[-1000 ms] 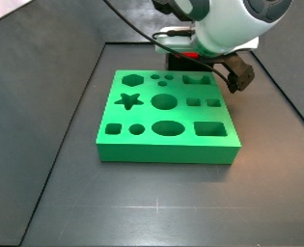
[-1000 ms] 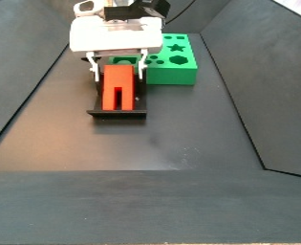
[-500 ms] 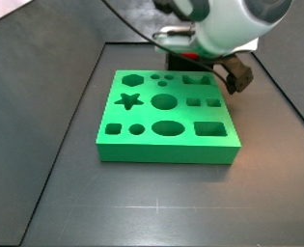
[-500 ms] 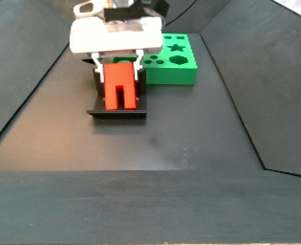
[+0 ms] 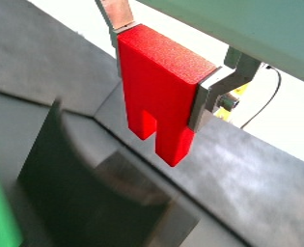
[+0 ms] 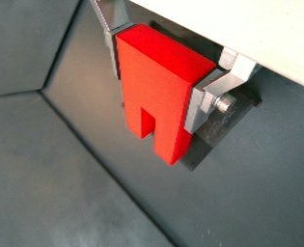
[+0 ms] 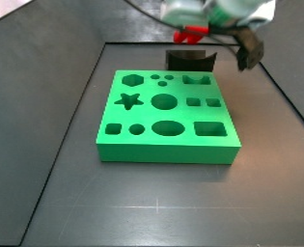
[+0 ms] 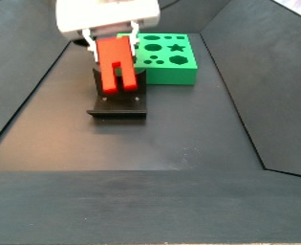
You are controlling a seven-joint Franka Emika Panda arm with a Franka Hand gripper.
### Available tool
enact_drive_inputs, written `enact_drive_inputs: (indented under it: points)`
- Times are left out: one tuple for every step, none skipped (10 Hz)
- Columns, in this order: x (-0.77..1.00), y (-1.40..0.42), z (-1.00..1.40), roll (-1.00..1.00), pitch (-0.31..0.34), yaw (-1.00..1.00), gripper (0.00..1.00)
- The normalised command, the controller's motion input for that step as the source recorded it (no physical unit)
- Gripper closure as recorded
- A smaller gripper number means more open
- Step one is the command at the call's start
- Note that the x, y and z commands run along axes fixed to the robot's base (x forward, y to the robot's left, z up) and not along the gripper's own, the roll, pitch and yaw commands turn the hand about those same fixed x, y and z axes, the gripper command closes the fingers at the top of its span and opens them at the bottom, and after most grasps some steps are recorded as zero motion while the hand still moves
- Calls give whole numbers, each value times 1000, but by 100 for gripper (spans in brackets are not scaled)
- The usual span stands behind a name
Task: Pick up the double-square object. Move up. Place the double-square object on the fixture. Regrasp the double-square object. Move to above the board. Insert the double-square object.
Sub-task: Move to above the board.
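Clamped by its flat upper sides between the gripper's [image 6: 167,68] silver fingers [image 5: 216,92], prongs down over the fixture [image 8: 119,105] near the green board's [image 8: 168,57] edge: the double-square object [image 5: 161,87], likely light, rigid, smooth plastic, best gripped on those narrow parallel faces.

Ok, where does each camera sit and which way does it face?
Wrist views: on the arm, looking down past the gripper holding the red piece.
Side view: before the green board, facing the arm behind it.
Side view: along the floor toward the fixture, gripper above.
All show the red piece.
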Motion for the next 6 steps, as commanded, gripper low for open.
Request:
enact_drive_inputs:
  points:
    - [62,27,1000,-27,47,281,100]
    - [60,24,1000,-20,-31,219,100]
    - [59,22,1000,-19,-58,192,100]
    - [56,20,1000,-20,-82,130,100]
    - [52,19,1000,-25,-77,71,100]
    - [49,16,1000,-29,-63,31,100]
